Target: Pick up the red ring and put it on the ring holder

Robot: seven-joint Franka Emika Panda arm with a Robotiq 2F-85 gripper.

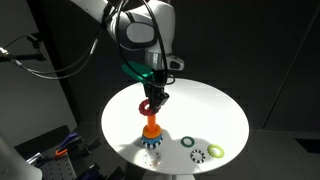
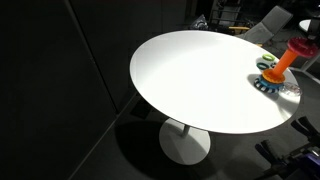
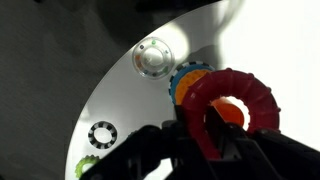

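My gripper [image 1: 155, 97] is shut on the red ring [image 1: 147, 105] and holds it just above the ring holder [image 1: 151, 128], an orange peg on a blue-and-white toothed base. In the wrist view the black fingers [image 3: 205, 120] pinch the rim of the red ring [image 3: 245, 92]. The orange peg [image 3: 230, 110] shows through the ring's hole and the blue base [image 3: 184, 80] shows beside it. In an exterior view the red ring [image 2: 297, 47] sits at the top of the peg [image 2: 283, 64] at the right edge. I cannot tell whether the ring touches the peg.
On the round white table [image 1: 215, 105] lie a dark green ring [image 1: 188, 141], a white-black gear-like ring [image 1: 197, 154] and a yellow-green ring [image 1: 215, 150]. A round silvery disc [image 3: 152, 58] lies next to the holder. The table edge is close to the holder.
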